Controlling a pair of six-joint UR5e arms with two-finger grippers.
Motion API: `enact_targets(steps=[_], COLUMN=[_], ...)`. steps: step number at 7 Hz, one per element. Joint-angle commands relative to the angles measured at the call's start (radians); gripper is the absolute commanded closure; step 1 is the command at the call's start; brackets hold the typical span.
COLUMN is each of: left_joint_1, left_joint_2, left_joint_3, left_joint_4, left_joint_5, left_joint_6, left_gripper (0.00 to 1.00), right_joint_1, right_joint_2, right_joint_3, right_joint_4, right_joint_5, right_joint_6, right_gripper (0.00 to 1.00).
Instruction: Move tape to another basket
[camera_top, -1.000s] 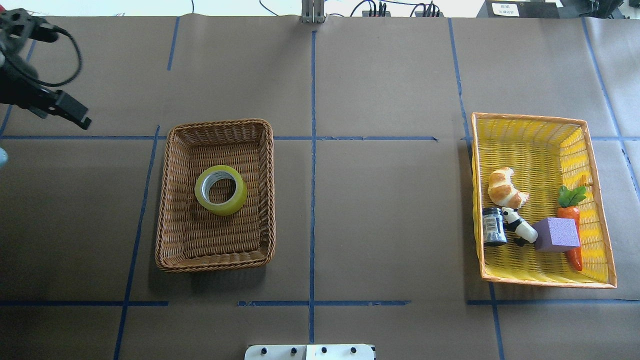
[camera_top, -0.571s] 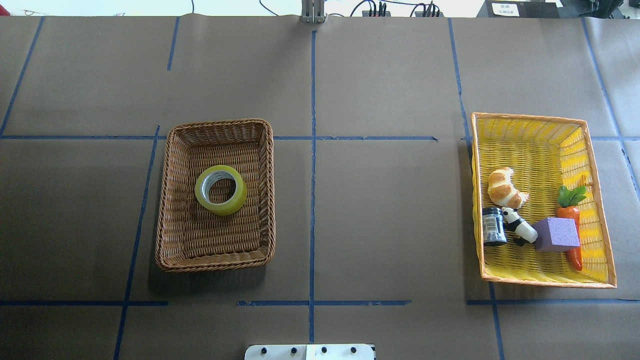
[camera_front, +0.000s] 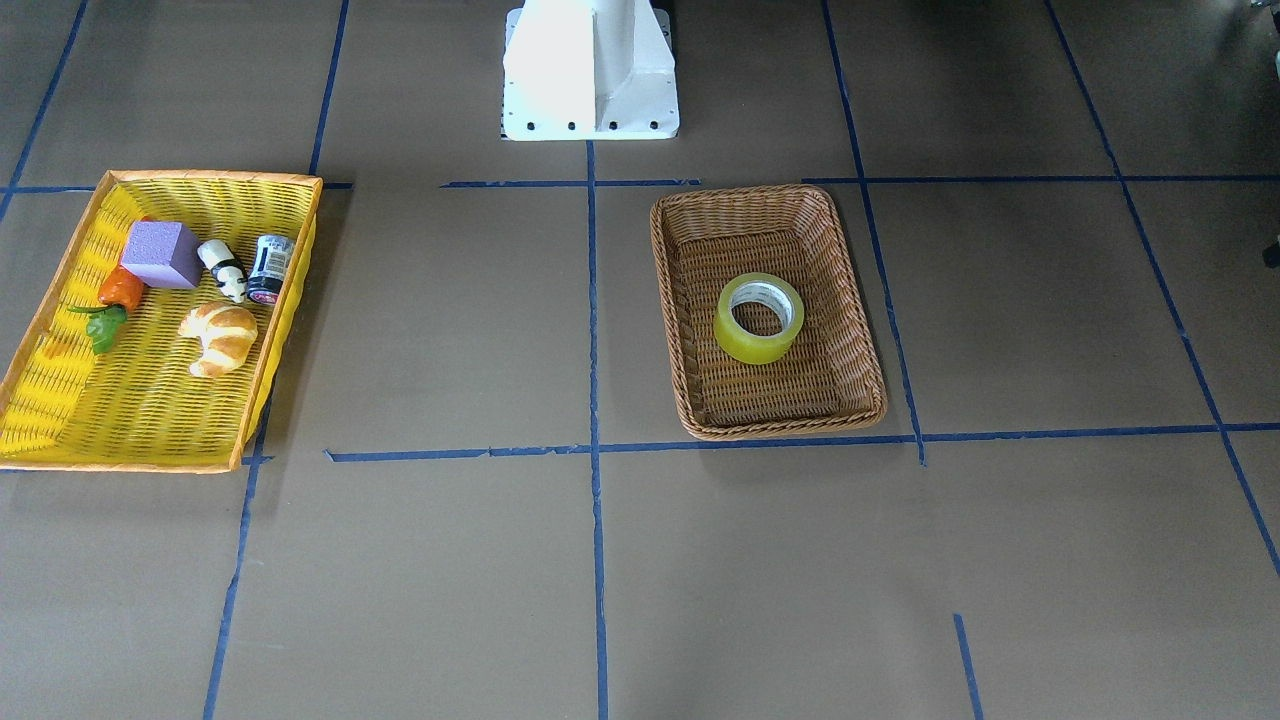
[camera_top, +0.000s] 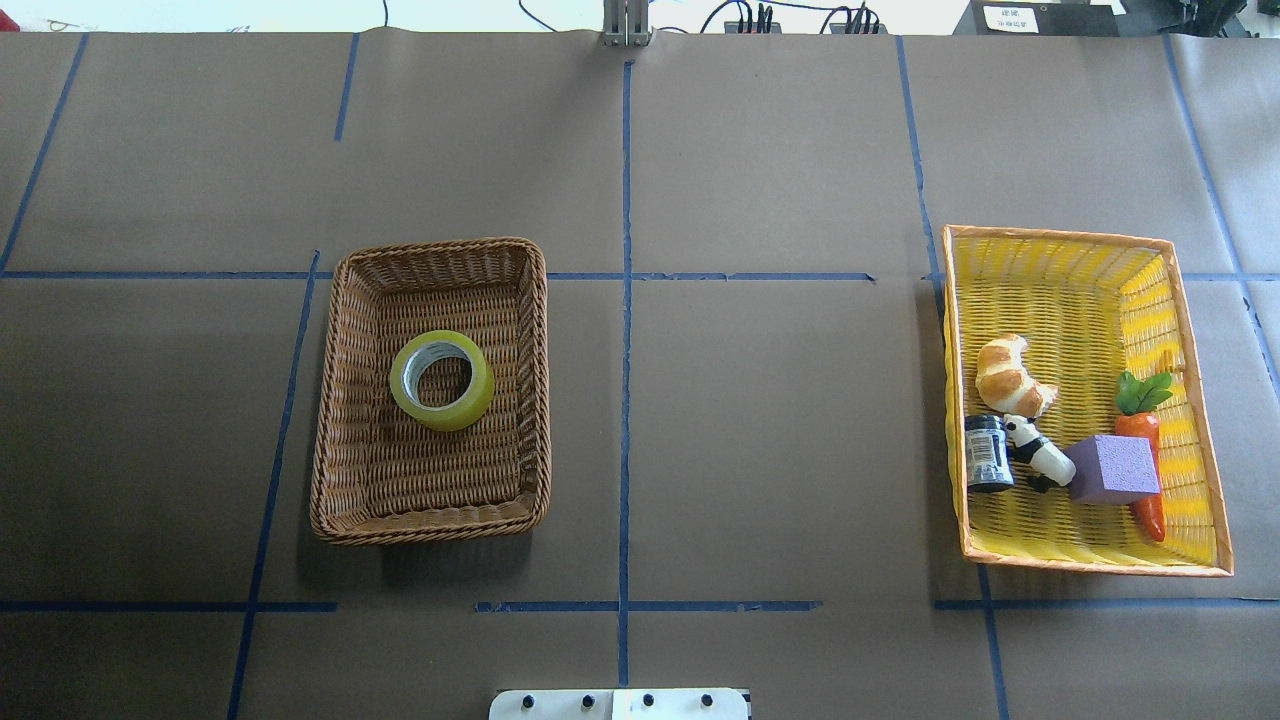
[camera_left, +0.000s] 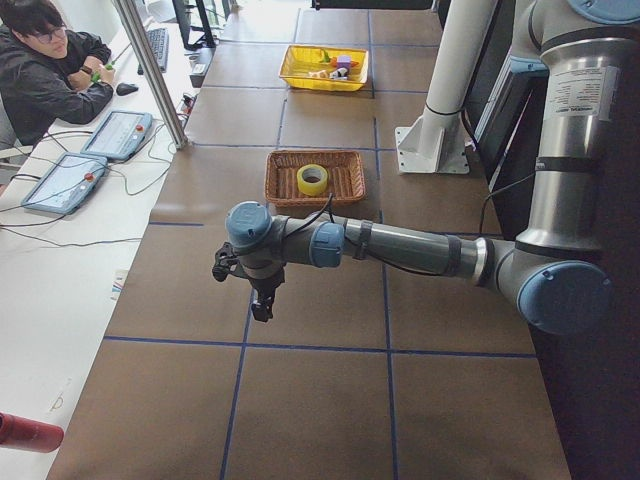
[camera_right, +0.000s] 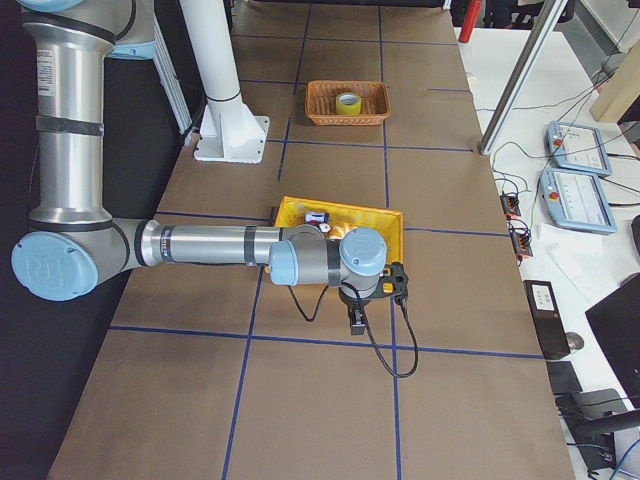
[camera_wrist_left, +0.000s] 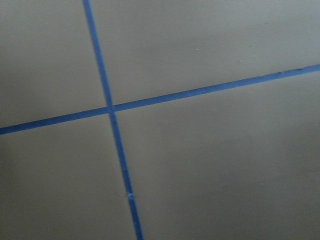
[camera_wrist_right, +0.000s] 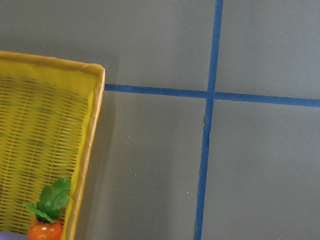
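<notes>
On the basket (camera_top: 445, 247) floor the tape (camera_top: 441, 380) is laid flat, hole upward, so no long axis is to be matched. The 2 pincers are seen only from the ends of the desk (camera_top: 780, 450), so their opening cannot be told. The left pincer (camera_left: 262, 312) is hung over the desk, well apart from the tape, yet nearer than the right pincer (camera_right: 357, 322), which is held beyond the yellow basket (camera_top: 1050, 236).

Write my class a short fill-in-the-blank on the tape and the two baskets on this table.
1. The tape lies inside the ____ wicker basket.
2. The tape lies flat, with its hole facing ____.
3. The yellow mesh basket holds ____ objects.
Missing words: brown; up; five.
</notes>
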Motion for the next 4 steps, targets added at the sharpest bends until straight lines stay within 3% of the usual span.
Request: enact_targets(steps=[1,4], left_joint_1=[-0.023,-0.097], left_joint_2=[0.001,0.005], left_joint_3=[0.06,0.078], left_joint_4=[0.002,0.006], left_joint_5=[0.002,0.008], left_joint_6=[0.007,0.065], left_gripper=[0.0,0.0], right_joint_1=[0.001,0.001], right_joint_2=[0.006,-0.003], right_joint_3=[-0.005,0.006], right_joint_4=[0.022,0.022], right_joint_5=[-0.005,-0.005], right_joint_6=[0.034,0.042], right_gripper=[0.0,0.0])
